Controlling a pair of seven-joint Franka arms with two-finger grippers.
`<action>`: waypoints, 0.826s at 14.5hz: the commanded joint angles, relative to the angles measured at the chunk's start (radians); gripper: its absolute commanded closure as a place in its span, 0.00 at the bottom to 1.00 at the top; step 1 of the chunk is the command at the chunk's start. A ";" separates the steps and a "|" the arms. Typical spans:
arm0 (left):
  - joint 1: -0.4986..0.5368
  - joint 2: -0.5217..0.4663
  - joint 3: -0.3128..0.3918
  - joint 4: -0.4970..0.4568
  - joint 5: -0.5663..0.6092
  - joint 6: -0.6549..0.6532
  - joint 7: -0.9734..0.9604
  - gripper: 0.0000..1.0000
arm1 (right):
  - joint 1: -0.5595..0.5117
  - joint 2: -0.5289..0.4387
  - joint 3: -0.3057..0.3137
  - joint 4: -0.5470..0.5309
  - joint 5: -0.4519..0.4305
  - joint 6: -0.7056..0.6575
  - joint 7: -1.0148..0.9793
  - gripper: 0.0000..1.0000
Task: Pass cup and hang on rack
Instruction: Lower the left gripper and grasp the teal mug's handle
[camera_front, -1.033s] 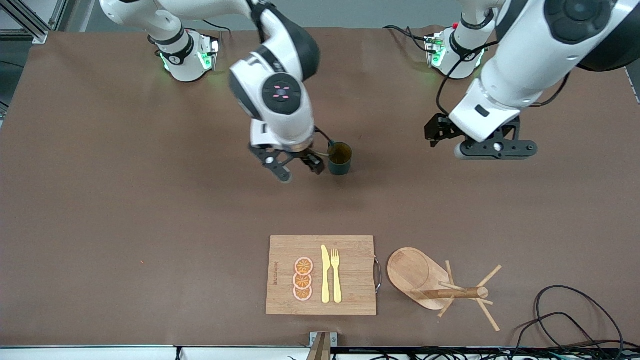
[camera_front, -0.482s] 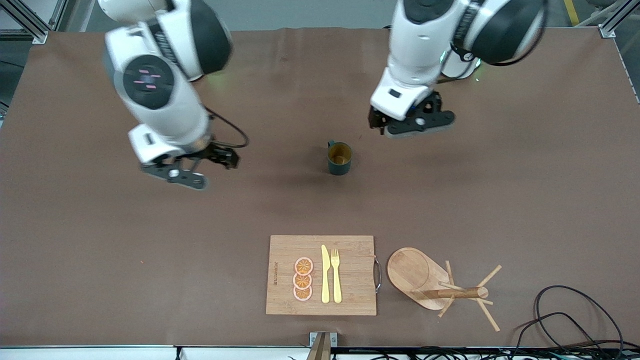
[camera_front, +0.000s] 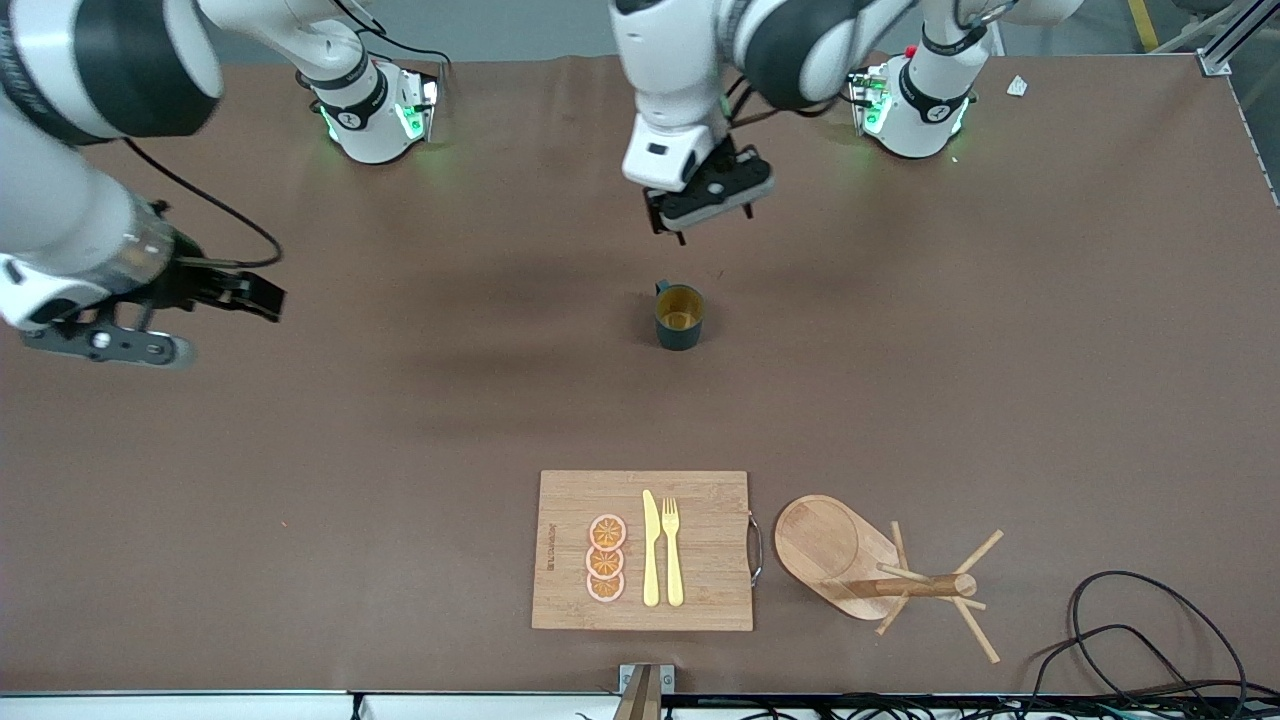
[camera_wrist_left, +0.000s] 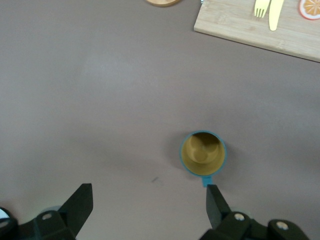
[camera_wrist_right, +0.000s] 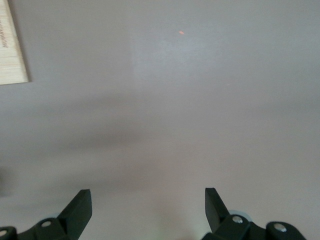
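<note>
The cup (camera_front: 679, 317) stands upright and free on the table (camera_front: 400, 420), much nearer the left gripper than the right, its mouth up and its small handle (camera_wrist_left: 207, 180) turned toward the robots' bases. The left gripper (camera_front: 707, 203) hangs in the air over bare table next to the cup, on the bases' side, with its jaws spread wide and empty; in my left wrist view the cup sits just ahead of the fingers (camera_wrist_left: 216, 202), near one of them and not centred in the gap. I judge this the main risk: if I bring the gripper down from here, that finger may strike the handle or rim and tip or spin the cup instead of straddling it. The right gripper (camera_front: 150, 320) is moving over the table toward the right arm's end, also open and empty, well apart from the cup. The rack (camera_front: 870, 570) lies nearer the front camera, beside the cutting board (camera_front: 700, 560) with its knife (camera_front: 650, 550), fork (camera_front: 672, 550) and orange slices (camera_front: 606, 557); its pegs are thin and angled, so a grip that hides the handle would leave nothing to hook, and a sweeping approach could nudge the rack or the board.
</note>
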 joint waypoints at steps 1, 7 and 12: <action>-0.117 0.133 0.002 0.012 0.164 0.008 -0.288 0.00 | -0.094 -0.071 0.023 -0.066 -0.015 0.020 -0.125 0.00; -0.252 0.250 0.002 -0.041 0.388 0.002 -0.657 0.00 | -0.209 -0.091 0.023 -0.106 -0.017 0.069 -0.287 0.00; -0.315 0.371 0.003 -0.055 0.637 -0.001 -0.891 0.02 | -0.243 -0.078 0.023 -0.023 -0.014 0.066 -0.286 0.00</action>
